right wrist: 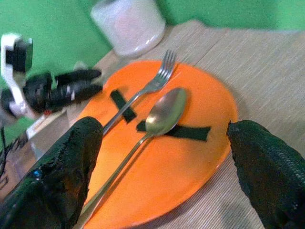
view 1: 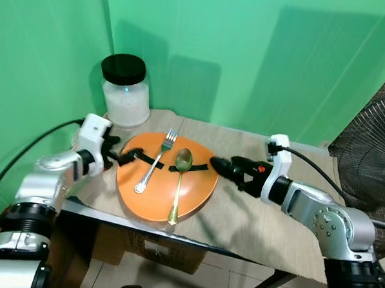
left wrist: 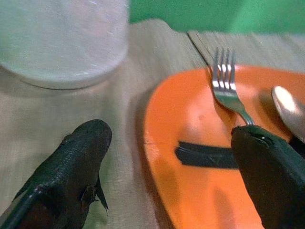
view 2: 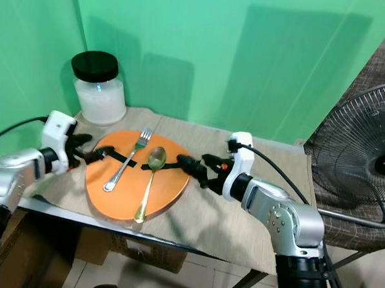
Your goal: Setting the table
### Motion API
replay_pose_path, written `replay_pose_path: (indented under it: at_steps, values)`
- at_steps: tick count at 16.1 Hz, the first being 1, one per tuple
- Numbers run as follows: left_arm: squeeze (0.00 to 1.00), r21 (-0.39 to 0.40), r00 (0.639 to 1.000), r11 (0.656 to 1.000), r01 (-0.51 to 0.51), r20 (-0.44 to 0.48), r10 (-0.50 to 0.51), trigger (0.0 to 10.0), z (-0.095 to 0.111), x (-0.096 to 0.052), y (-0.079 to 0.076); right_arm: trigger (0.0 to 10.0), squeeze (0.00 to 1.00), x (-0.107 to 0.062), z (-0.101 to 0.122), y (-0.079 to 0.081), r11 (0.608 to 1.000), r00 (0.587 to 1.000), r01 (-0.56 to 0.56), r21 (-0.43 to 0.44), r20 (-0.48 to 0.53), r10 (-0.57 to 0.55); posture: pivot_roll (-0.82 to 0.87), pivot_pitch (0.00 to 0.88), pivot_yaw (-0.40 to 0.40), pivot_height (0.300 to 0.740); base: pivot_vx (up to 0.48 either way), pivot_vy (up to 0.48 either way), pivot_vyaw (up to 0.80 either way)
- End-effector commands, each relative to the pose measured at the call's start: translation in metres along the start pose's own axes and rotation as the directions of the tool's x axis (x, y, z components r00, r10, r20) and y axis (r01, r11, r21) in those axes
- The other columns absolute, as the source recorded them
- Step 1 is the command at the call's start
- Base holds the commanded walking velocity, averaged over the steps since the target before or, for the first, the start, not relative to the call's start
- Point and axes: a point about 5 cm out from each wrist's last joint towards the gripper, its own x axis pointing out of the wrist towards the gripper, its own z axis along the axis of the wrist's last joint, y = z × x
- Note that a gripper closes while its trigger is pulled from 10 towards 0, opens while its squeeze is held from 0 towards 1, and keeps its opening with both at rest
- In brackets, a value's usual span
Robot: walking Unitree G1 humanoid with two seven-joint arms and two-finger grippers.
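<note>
One orange plate (view 1: 196,189) on the mat-covered table (view 1: 272,232), carrying one gold spoon (view 1: 179,181) and one silver fork (view 1: 155,161) over black strips. Left gripper (view 1: 122,156) at its nine o'clock, right gripper (view 1: 218,165) at three, both spread open, empty. Farther, at eleven o'clock: one black-lidded jar (view 1: 125,90) of white grains.

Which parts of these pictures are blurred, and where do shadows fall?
Left wrist view: the frosted glass jar and black fingers are soft. Right wrist view: its fingers blur. Head views: sharp, with boxy shadows on the green backdrop.
</note>
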Motion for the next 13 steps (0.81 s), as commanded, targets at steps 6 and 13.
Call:
replay_pose_path:
  at_steps: [6, 13]
  values:
    - [0.00, -0.242, 0.991, 0.961, 0.133, 0.044, -0.126, 10.0, 0.003, 0.001, -0.006, 10.0, 0.00, -0.003, -0.001, 0.002, 0.998, 0.997, -0.055, 0.009, -0.052, 0.055, 0.15, 0.000, -0.080, 0.740, 0.000, 0.000, 0.00]
    - [0.00, -0.431, 0.990, 0.893, 0.131, 0.014, -0.138, 10.0, -0.008, 0.002, -0.004, 10.0, 0.00, 0.005, -0.007, 0.010, 0.994, 0.990, -0.103, 0.035, -0.093, 0.106, 0.16, 0.000, -0.082, 0.740, 0.000, 0.000, 0.00]
